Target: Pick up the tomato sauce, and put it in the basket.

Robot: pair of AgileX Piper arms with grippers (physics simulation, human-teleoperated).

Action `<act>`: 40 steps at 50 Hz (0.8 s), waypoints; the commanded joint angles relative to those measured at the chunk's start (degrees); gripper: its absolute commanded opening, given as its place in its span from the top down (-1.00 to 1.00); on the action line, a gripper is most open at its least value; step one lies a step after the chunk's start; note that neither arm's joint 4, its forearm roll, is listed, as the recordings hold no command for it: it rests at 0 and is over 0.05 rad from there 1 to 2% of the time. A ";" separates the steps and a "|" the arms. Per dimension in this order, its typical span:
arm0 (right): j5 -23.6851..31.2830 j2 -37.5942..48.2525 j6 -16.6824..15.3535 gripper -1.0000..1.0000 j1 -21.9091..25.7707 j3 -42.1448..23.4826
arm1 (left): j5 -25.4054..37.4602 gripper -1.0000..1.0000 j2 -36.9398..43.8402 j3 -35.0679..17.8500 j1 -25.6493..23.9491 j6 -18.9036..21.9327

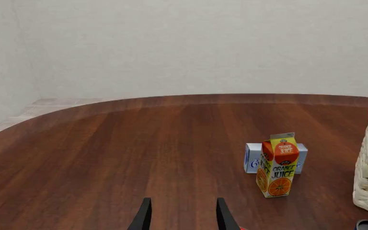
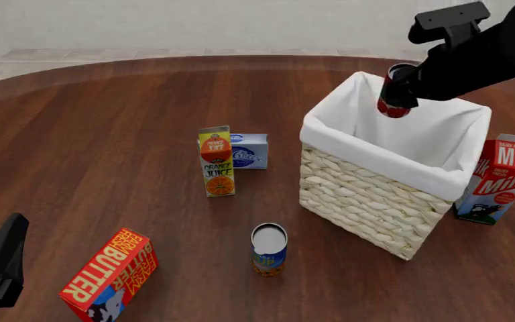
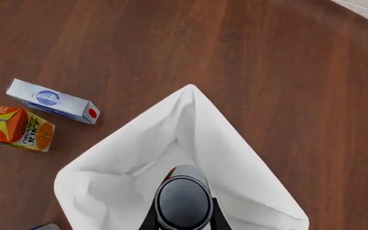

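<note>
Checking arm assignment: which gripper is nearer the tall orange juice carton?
Right. The left gripper points toward the orange juice carton across bare table; the right gripper holds the red-labelled tomato sauce can over the wicker basket.

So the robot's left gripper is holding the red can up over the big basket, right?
Not quite: it is the right gripper that holds the tomato sauce over the basket. The front view shows that arm coming in from the right, while the left gripper hangs open and empty over the table.

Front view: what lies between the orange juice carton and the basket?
Mostly bare table lies between the orange juice carton and the basket; the blue box stands just behind the carton, partly in the gap.
</note>
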 commanded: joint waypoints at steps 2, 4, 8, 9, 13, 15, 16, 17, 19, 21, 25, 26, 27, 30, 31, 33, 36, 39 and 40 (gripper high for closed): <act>0.85 1.50 0.33 1.00 -1.84 -0.75 | 0.00 -1.00 0.00 0.00 0.00 0.00; 1.20 1.86 -0.32 1.00 -2.24 -0.89 | 0.00 -1.00 0.00 0.00 0.01 0.01; 1.98 2.12 -0.58 1.00 -2.02 -1.60 | 0.00 -1.00 0.01 0.00 -0.01 0.01; 2.09 2.22 -0.56 1.00 -2.13 -1.70 | 0.00 -1.00 0.00 0.00 0.00 0.02; 2.53 2.69 -0.25 1.00 -2.46 -1.77 | 0.00 -1.00 0.00 0.00 0.00 0.00; 2.75 2.88 -0.48 1.00 -2.62 -1.56 | 0.00 -1.00 0.00 0.00 0.01 0.01; 2.82 3.01 -0.68 1.00 -2.85 -1.55 | 0.00 -1.00 0.01 0.00 -0.01 0.01; 2.90 3.11 -1.03 1.00 -3.12 -1.44 | 0.00 -1.00 0.01 0.00 -0.01 0.01; 3.08 3.24 -1.54 1.00 -3.37 -1.21 | 0.00 -1.00 0.00 0.00 0.00 0.01; 3.23 3.40 -1.90 1.00 -3.66 -1.10 | 0.00 -1.00 -0.01 0.00 0.00 -0.01; 3.68 3.49 -2.54 1.00 -3.74 -0.82 | 0.00 -1.00 0.00 0.00 -0.01 0.00; 3.84 3.46 -2.35 1.00 -3.51 -0.91 | 0.00 -1.00 0.00 0.00 0.00 0.00; 3.98 3.41 -2.18 1.00 -3.40 -0.98 | 0.00 -1.00 0.00 0.00 0.01 -0.01; 4.24 3.62 -3.01 1.00 -3.99 -0.70 | 0.00 -1.00 0.00 0.00 0.01 -0.01; 4.24 3.62 -3.01 1.00 -3.99 -0.70 | 0.00 -1.00 0.00 0.00 0.01 -0.01; 4.34 3.78 -3.15 1.00 -4.18 -0.83 | 0.00 -1.00 0.00 0.00 0.00 0.00; 4.56 4.07 -3.21 1.00 -4.04 -1.08 | 0.00 -1.00 0.01 0.00 0.00 0.00; 4.69 4.37 -3.87 1.00 -3.99 -0.98 | 0.00 -1.00 0.00 0.00 0.00 0.00; 4.76 4.58 -3.92 1.00 -3.92 -1.14 | 0.00 -1.00 0.00 0.00 0.00 0.00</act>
